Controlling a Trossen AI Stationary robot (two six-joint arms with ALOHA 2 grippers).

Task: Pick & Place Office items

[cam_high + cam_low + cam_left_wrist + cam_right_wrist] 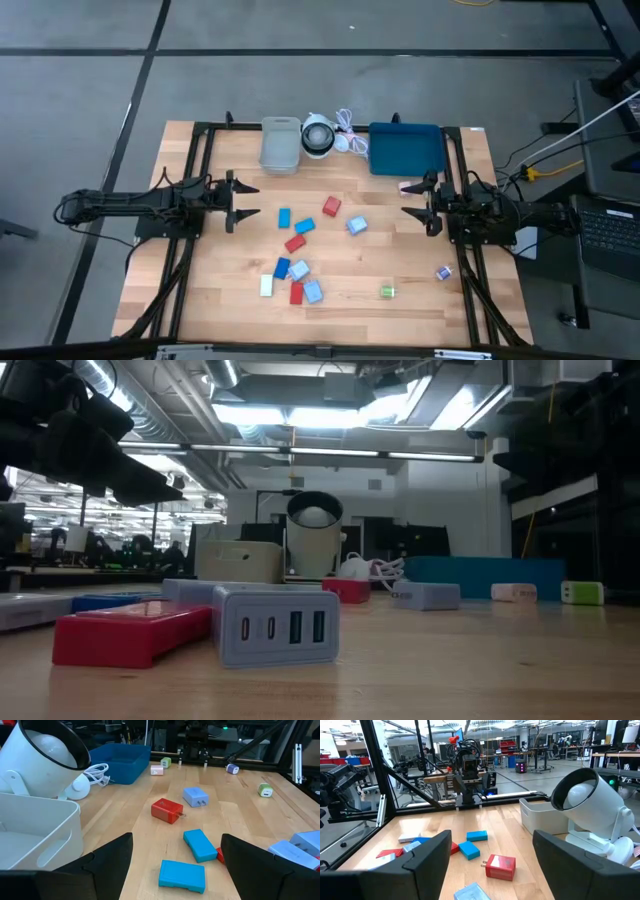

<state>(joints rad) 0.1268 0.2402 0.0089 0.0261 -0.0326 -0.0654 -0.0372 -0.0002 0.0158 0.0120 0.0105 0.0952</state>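
Wooden worktop (400,320) carries our office items (298,268), scattered from its centre toward six o'clock, with a green bit (388,292) and a purple bit (444,272) off toward four o'clock. We see the left tool (250,200) at nine o'clock and the right tool (410,200) at three o'clock, both spread wide, holding nothing, facing each other.

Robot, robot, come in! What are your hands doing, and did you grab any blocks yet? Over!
Left end effector open, empty, parked left. Right end effector open, empty, parked right. Office items all loose on table, none picked. Nothing in the way.
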